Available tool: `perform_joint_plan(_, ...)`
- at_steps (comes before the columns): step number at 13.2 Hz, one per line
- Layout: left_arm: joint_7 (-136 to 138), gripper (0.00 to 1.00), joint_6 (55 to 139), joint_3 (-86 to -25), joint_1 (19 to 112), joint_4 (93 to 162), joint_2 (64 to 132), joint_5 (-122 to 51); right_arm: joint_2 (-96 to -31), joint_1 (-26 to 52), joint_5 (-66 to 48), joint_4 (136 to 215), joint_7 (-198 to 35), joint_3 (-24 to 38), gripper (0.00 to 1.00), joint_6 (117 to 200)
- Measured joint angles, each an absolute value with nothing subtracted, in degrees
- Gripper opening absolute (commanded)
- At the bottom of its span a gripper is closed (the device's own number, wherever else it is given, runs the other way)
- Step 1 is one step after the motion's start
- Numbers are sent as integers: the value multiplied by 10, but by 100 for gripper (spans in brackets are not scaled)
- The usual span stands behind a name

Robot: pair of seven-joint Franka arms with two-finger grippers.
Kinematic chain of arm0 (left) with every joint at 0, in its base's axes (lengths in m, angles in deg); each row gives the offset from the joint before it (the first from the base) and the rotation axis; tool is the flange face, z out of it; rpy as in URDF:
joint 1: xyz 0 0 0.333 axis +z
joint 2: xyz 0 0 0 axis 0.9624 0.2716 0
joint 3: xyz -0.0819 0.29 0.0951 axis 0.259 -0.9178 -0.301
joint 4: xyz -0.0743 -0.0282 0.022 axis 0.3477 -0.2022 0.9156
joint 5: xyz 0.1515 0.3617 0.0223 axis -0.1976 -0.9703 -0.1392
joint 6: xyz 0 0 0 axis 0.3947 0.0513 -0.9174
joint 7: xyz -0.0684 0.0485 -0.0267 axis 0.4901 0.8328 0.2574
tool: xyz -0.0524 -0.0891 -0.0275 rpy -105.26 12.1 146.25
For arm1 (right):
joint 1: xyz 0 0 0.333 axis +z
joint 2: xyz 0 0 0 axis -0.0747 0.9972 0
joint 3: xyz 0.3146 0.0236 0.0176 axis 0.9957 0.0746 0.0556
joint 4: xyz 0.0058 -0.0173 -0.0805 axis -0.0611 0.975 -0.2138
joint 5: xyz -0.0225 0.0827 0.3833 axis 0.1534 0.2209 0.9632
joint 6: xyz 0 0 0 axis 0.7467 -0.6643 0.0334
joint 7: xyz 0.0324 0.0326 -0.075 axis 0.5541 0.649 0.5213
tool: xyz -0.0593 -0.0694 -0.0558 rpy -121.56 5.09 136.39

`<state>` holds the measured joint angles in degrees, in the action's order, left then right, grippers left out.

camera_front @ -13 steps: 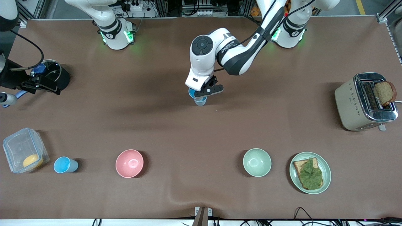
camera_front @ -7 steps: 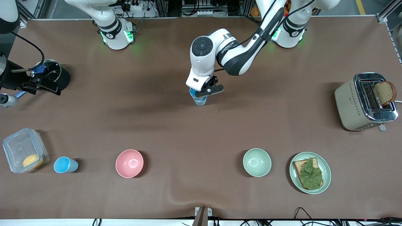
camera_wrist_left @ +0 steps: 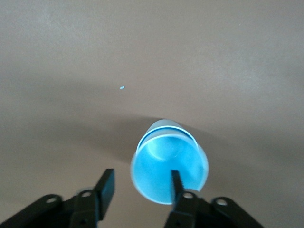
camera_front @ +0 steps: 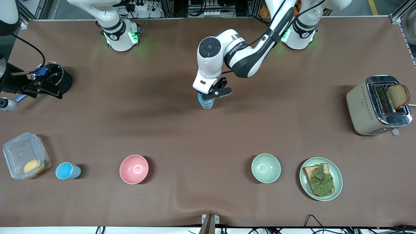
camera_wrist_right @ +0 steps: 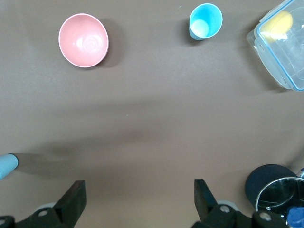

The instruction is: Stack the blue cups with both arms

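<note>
In the middle of the front view, the left gripper (camera_front: 216, 92) is down at the cup stack (camera_front: 206, 102) on the table (camera_front: 208, 139). Its fingers are apart and not squeezing. One is inside the rim and one is outside. In the left wrist view, I think a sky-blue cup sits inside a paler one. So I think this step is letting go. Next, the left gripper should go straight up so it does not tip the stack. The right gripper (camera_front: 45, 87) waits wide apart and empty over a black pot (camera_front: 61, 78). One lone blue cup (camera_front: 67, 170) stands low in the view, between a clear box (camera_front: 22, 156) and a pink bowl (camera_front: 134, 169). The right arm's job could be to fetch it.
</note>
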<state>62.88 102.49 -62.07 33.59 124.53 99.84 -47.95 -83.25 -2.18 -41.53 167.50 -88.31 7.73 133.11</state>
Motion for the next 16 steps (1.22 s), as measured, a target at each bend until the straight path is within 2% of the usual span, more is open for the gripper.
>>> perform_joint_plan(2,629,100,1023,-627,342,1242,975,-480,-832,-24,-416,1675,-883,76,100,1331)
perform_joint_plan(4,630,100,985,-634,368,1239,926,-487,-830,-26,-417,1675,-883,76,100,1331)
perform_joint_plan(9,617,100,886,-639,516,1224,806,-513,-828,-28,-417,1675,-883,76,100,1331)
perform_joint_plan(16,400,100,799,-640,646,1181,782,-501,-826,-28,-417,1675,-882,77,100,1330)
